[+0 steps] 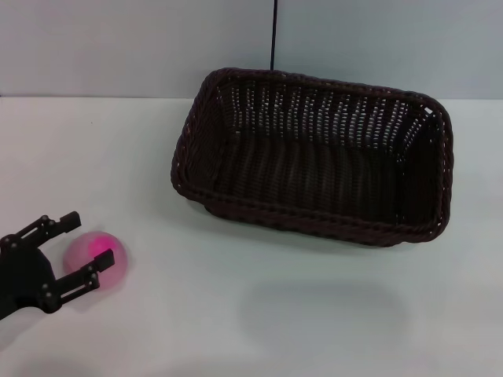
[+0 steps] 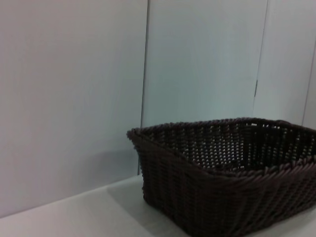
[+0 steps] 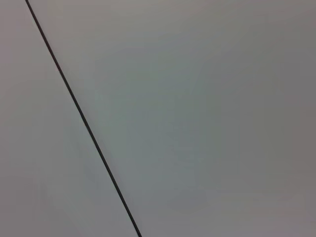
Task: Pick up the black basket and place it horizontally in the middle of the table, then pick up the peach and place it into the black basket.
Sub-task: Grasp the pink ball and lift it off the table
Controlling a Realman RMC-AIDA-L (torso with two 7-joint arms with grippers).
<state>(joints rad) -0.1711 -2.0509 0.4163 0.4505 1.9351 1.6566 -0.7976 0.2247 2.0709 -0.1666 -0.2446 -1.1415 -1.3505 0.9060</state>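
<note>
The black basket (image 1: 314, 161) lies lengthwise across the far middle of the white table (image 1: 259, 314), upright and empty. It also shows in the left wrist view (image 2: 227, 173). The peach (image 1: 100, 263), pale pink with a magenta blotch, rests on the table at the near left. My left gripper (image 1: 88, 245) is open with its two black fingers near the peach, one over it and one past its far left edge. The right gripper is out of view.
A grey wall runs behind the table, with a thin black seam running down behind the basket. The right wrist view shows only a grey surface and a dark line (image 3: 84, 123).
</note>
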